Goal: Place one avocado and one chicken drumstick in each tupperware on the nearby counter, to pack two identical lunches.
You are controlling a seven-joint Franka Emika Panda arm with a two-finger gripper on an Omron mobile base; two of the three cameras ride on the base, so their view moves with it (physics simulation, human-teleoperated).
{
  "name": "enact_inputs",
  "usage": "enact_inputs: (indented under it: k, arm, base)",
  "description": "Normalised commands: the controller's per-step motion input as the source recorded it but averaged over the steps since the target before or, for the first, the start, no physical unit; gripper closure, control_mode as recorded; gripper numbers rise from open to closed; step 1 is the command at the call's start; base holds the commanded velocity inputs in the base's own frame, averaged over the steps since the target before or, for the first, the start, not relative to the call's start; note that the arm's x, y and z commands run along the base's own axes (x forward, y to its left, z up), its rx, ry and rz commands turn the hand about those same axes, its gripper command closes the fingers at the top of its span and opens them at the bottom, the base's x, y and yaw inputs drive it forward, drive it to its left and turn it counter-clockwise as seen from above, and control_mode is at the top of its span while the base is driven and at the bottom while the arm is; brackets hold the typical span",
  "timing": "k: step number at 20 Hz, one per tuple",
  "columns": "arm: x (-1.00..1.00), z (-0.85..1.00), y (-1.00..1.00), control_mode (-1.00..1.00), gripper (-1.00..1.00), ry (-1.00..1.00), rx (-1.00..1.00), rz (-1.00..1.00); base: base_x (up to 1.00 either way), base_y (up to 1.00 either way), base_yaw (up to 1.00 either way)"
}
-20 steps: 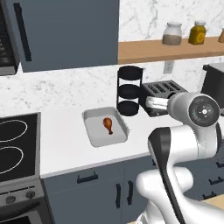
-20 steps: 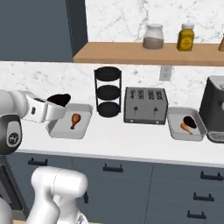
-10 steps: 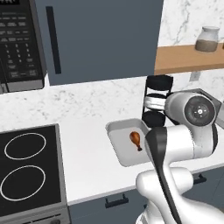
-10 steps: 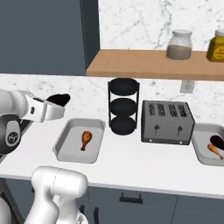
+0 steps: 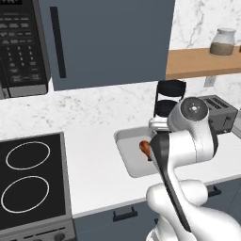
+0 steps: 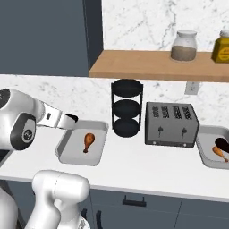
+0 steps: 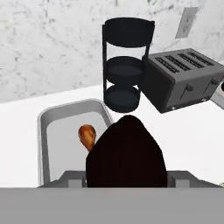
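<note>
My gripper is shut on a near-black avocado, which fills the lower middle of the hand view and hides the fingertips. It hovers over the near right edge of a light-grey tupperware on the white marble counter. One orange-brown chicken drumstick lies inside that tupperware, also seen as drumstick and drumstick. At the far right a second tupperware holds another avocado and a drumstick.
A black three-tier rack stands behind the left container, and a dark toaster sits between the two containers. A stovetop and a microwave are to the left. A wooden shelf carries jars.
The whole picture has shifted and grown as the base drove closer to the counter. The gripper, still holding the avocado, now hangs over the left tupperware's edge.
</note>
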Motion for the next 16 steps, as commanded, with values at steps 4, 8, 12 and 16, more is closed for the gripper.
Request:
enact_inputs:
  k: [4,8,12,16]
  arm:
    - [0.38,-0.89,0.39,-1.0,1.0,0.25,0.0,0.18]
    - [0.47,-0.71,0.43,-1.0,1.0,0.13,0.0,0.31]
    - [0.52,-0.53,0.07,-1.0,1.0,0.01,0.0,0.31]
    - [0.68,-0.47,0.0,-1.0,1.0,0.07,0.02,0.24]
  base:
    - [0.0,0.0,0.0]
    - [0.0,0.0,0.0]
    - [0.0,0.0,0.0]
    - [0.0,0.0,0.0]
